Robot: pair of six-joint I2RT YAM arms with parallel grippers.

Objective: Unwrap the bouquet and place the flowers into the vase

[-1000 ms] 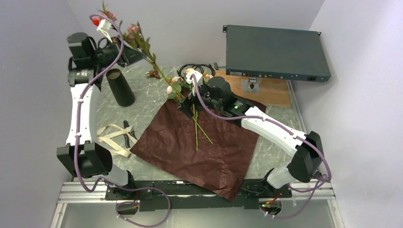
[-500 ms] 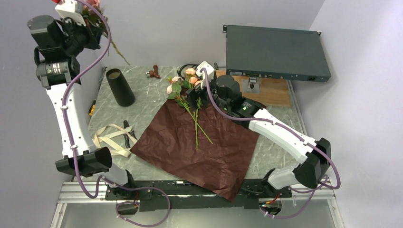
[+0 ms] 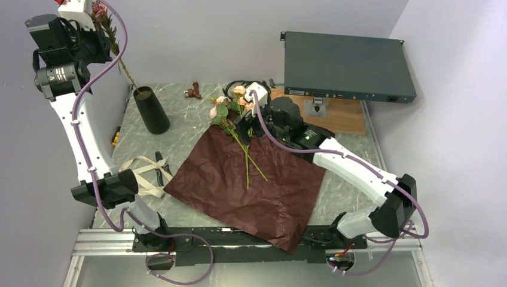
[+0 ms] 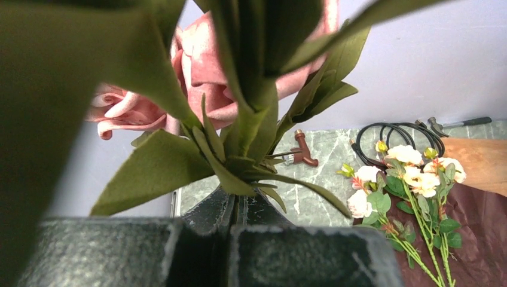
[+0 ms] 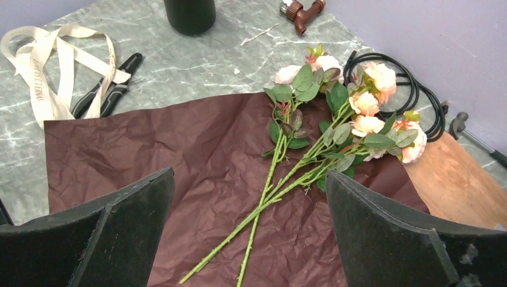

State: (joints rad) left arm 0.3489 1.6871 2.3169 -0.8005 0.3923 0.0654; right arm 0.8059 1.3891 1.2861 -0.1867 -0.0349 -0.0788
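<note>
So the wrap part looks done: the maroon wrapping paper [image 3: 251,185] lies spread flat in the middle of the frame, and the beige ribbon [image 3: 139,173] sits in a loose heap at lower left, next to some black-handled cutters [image 3: 160,167]. Now it's stem-by-stem loading, I'd say. The left gripper [image 4: 233,239] is way up in the upper left corner, clamped tight on the stem of a pink rose [image 4: 197,60] just under the bloom. That makes sense to me: holding it high lets the long stem hang down toward the vase [image 3: 151,110], which stands upright on the marbled table [image 3: 191,113] at left of centre. In the top view the bottom of the stem reaches about to the vase mouth, but I honestly can't tell if the tip is inside the rim or just beside it. Dropping it now seems risky until that lines up. The right gripper [image 5: 249,176] is wide open with nothing in it, hanging above the paper with its fingers either side of the green stems, not touching them as far as I can see. The loose roses [image 5: 335,119], peach and cream ones, lie with their heads off the paper's upper edge near a coiled black cable [image 5: 418,101] and their stems pointing back down across the sheet. My guess is the open one is lined up for the next pick while the other one feeds the vase.
</note>
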